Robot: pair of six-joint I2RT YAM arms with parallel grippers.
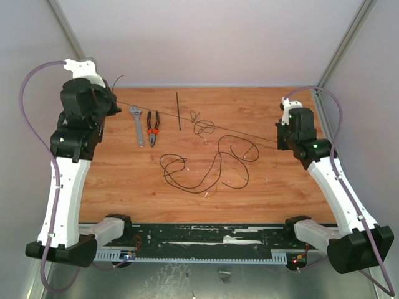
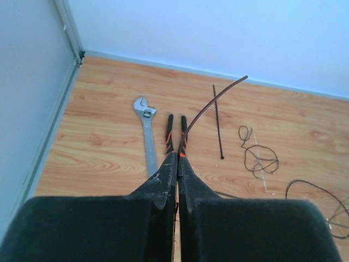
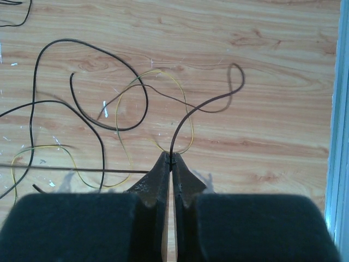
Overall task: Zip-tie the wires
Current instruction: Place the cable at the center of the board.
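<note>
The wires [image 1: 219, 163] lie as loose black and olive-yellow loops on the wooden table, with a small curl [image 1: 202, 126] beside them. One thin dark strand [image 1: 243, 136] runs taut across the table between both grippers. My left gripper [image 1: 116, 103] is shut on one end; in the left wrist view the strand [image 2: 210, 103] curves up out of the closed tips [image 2: 178, 156]. My right gripper [image 1: 278, 142] is shut on the other end [image 3: 188, 114], which rises from its tips [image 3: 172, 158] over the loops [image 3: 125, 130]. The zip tie [image 1: 178, 111] [image 2: 218, 123] lies straight and untouched on the table.
Orange-handled pliers [image 1: 153, 128] [image 2: 175, 134] and a grey adjustable wrench [image 1: 136, 124] [image 2: 147, 136] lie side by side left of the zip tie. Grey walls close in the table [image 1: 124, 180] at the back and on both sides. A black cable tray [image 1: 206, 240] runs along the near edge.
</note>
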